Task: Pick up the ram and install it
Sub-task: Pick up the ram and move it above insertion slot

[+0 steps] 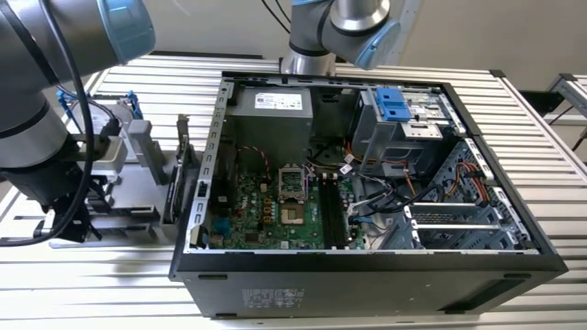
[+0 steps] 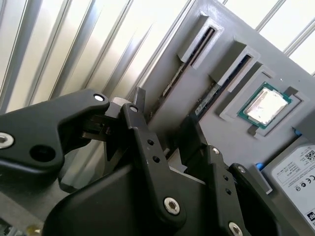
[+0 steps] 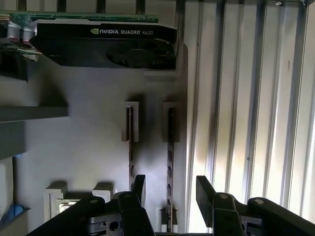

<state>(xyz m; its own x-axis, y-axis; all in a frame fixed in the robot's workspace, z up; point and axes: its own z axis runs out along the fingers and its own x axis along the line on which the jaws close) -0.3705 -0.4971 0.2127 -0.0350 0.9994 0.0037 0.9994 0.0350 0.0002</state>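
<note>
Two ram sticks stand on edge in holders of a grey tray [image 3: 88, 128]. In the first wrist view my gripper [image 3: 170, 192] is open just above the tray. Its fingers [image 3: 203, 191] straddle the line of one ram [image 3: 170, 147], while the other ram [image 3: 131, 153] lies just outside them. The second wrist view shows the same ram [image 2: 171, 81] as a thin dark edge running toward my gripper [image 2: 165, 115]. In the exterior view my gripper [image 1: 73, 220] hangs over the tray [image 1: 137, 206], left of the open computer case. The long black motherboard slots [image 1: 335, 213] lie inside the case.
A black graphics card [image 3: 103, 42] stands at the tray's end. A processor chip [image 2: 266, 105] and a drive [image 2: 300, 172] sit in other tray pockets. The open case [image 1: 367, 172] holds a power supply [image 1: 275, 103], cables and a drive cage. A ribbed metal table [image 1: 550, 165] surrounds everything.
</note>
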